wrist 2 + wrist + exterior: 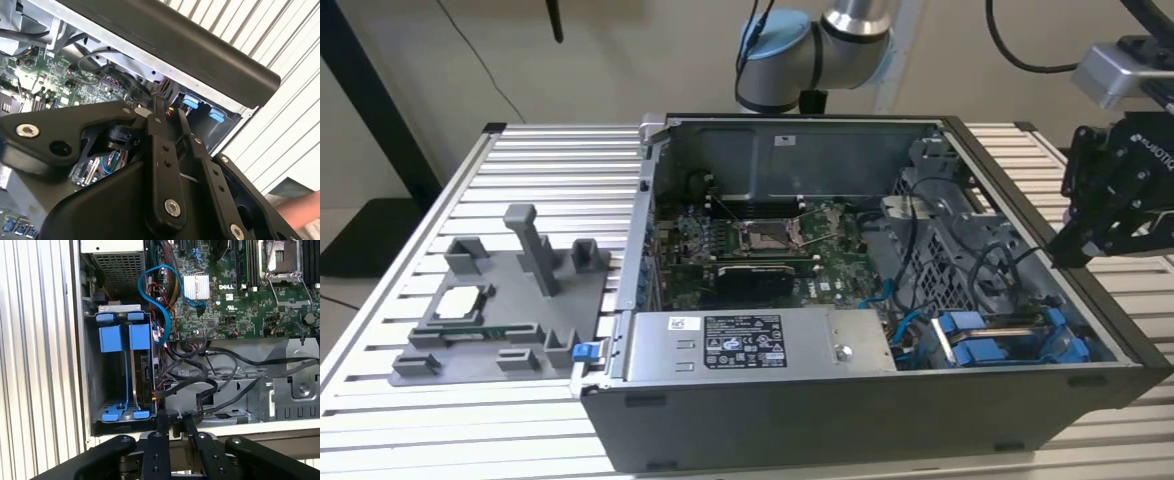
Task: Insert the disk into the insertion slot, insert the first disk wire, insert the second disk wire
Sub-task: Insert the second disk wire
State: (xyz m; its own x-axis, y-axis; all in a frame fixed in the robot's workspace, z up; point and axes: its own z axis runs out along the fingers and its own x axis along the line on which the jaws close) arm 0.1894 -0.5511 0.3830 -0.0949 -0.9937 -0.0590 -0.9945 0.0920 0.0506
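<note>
Already the disk (144, 367) sits seated in its blue carrier inside the insertion slot (95, 370) of the drive cage, so the wiring looks like the step in hand. The gripper (175, 419) hangs over the case wall beside the loose black cables (200, 372); it is open. Any plug wants a square approach, clear of the looping blue cable (166, 320).

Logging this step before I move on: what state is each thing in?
Computer case: lying flat, side open.
Disk: seated in the drive cage, blue carrier on.
Wires by the disk: plugged or not, cannot tell.
End effector: over the case rim by the cage.
</note>
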